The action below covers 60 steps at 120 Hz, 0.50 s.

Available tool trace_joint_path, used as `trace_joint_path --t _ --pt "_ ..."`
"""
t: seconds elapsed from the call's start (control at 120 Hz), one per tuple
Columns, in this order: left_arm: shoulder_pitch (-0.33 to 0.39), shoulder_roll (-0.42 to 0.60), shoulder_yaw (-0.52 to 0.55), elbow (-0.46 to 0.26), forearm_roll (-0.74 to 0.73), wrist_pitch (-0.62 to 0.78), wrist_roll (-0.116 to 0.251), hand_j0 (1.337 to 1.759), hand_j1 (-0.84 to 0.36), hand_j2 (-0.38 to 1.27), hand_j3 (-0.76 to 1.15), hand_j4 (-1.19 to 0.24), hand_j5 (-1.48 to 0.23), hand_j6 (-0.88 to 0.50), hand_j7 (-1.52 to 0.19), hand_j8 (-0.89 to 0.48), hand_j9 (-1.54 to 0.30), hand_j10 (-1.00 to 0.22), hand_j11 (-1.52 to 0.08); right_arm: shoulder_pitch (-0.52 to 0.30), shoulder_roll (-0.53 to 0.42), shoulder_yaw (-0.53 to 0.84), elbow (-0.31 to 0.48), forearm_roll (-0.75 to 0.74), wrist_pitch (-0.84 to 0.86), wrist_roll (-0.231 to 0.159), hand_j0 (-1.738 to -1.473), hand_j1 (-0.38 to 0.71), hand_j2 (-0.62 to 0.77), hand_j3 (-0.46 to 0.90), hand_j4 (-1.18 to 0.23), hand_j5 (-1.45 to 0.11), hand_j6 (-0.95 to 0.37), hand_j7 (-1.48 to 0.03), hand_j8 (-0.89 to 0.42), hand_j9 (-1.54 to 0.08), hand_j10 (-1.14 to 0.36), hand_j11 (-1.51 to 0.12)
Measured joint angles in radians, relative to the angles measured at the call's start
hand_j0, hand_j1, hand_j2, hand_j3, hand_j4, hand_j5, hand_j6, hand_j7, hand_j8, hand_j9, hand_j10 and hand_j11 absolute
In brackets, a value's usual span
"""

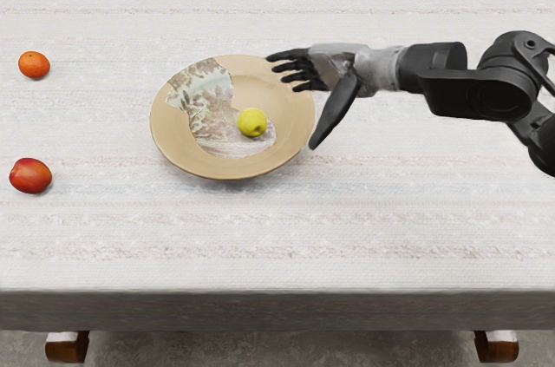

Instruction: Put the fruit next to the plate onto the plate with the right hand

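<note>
A small yellow-green fruit (pixel 252 121) lies on the tan patterned plate (pixel 178 137), near its middle. My right hand (pixel 312 89) hovers over the plate's right rim, up and to the right of the fruit and apart from it. Its black fingers are spread and hold nothing, the thumb pointing down toward the table. The right arm (pixel 460 76) comes in from the picture's right edge. The left arm is out of view.
An orange fruit (pixel 34 64) sits at the far left of the table. A red fruit (pixel 30 175) lies below it, near the left edge. Both are well away from the plate. The white tablecloth (pixel 364 228) stretches toward the front edge.
</note>
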Motion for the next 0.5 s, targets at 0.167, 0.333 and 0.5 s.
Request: trace_joint_path --t 0.167,0.333,0.5 --pt "-0.001 0.000 -0.002 0.000 -0.003 0.002 0.001 1.658 0.35 0.00 0.00 0.00 0.00 0.00 0.00 0.00 0.00 0.00 0.00 -0.005 -0.102 0.014 0.000 0.062 0.124 0.001 -1.658 -0.31 0.00 0.00 -0.04 -0.05 -0.04 -0.05 -0.04 -0.05 -0.04 -0.05" --pt "-0.001 0.000 -0.003 0.000 -0.004 0.003 0.001 1.658 0.35 0.00 0.00 0.00 0.00 0.00 0.00 0.00 0.00 0.00 0.00 -0.011 -0.133 0.017 -0.001 0.079 0.156 0.001 -1.658 -0.31 0.00 0.00 -0.03 -0.04 -0.03 -0.04 -0.03 -0.04 -0.03 -0.04" --pt "-0.001 0.000 -0.004 0.000 -0.004 0.003 0.001 1.658 0.35 0.00 0.00 0.00 0.00 0.00 0.00 0.00 0.00 0.00 0.00 -0.012 -0.139 0.018 -0.001 0.083 0.163 0.001 -1.658 -0.31 0.00 0.00 -0.03 -0.04 -0.03 -0.04 -0.03 -0.04 -0.03 -0.04"
